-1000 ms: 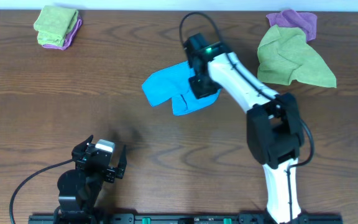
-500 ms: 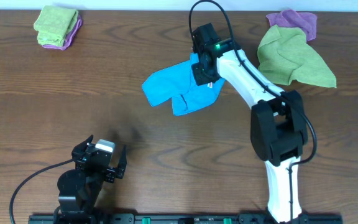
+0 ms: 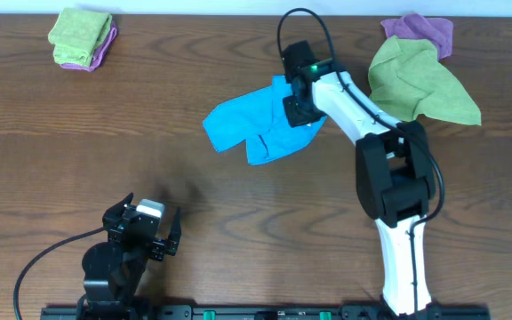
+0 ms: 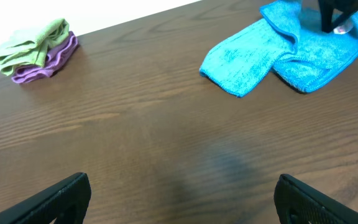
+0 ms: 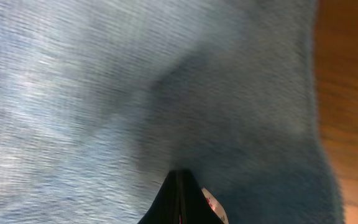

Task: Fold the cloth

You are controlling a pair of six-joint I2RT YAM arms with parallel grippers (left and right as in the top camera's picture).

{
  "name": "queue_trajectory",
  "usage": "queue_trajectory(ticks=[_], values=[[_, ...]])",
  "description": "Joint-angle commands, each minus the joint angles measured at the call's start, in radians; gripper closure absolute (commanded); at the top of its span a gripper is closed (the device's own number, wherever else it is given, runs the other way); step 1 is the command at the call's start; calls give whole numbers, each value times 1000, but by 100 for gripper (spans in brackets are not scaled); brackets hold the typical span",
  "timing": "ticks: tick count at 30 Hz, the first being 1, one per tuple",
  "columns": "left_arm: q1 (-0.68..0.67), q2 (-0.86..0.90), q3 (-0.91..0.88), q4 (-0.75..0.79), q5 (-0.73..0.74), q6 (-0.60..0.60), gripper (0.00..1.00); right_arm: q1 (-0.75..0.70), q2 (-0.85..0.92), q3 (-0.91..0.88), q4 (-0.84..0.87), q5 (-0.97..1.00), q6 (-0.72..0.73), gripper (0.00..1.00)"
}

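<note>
Since a second ago the right claw (image 3: 297, 110) has slid toward the far edge and a little to the right, and the right side of the cloth (image 3: 238, 124) has gone with it. That side now lies drawn out further toward the green cloth (image 3: 420, 84), though the two are apart. The cloth's left lobe and the smaller flap nearer the robot look unmoved.

The right claw's jaws are together. In the wrist view the tips press into blue pile with a dark crease running up to them, so I judge they are pinching a bit of the cloth rather than merely resting on it. The left claw (image 3: 142, 233) sits at the near left with its jaws wide apart and nothing between them, well away from the work.

The cloth lies on the table (image 3: 238, 204) at the middle of the far half, rumpled and partly doubled over itself, not yet a neat fold. The drag reads as spreading or straightening before the fold proper, so the task seems early. A folded green-and-purple pile (image 3: 80, 37) sits at the far left corner and a purple cloth (image 3: 425, 31) lies behind the green one
</note>
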Motion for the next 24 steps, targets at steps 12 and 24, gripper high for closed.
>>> queue_trajectory(ticks=[12,24], values=[[-4,-6,-19,-2,3,3,5,-34,95,-6,-230,-95,65,98],[-4,-6,-19,-2,3,3,5,107,96,-217,-212,-102,124,98]])
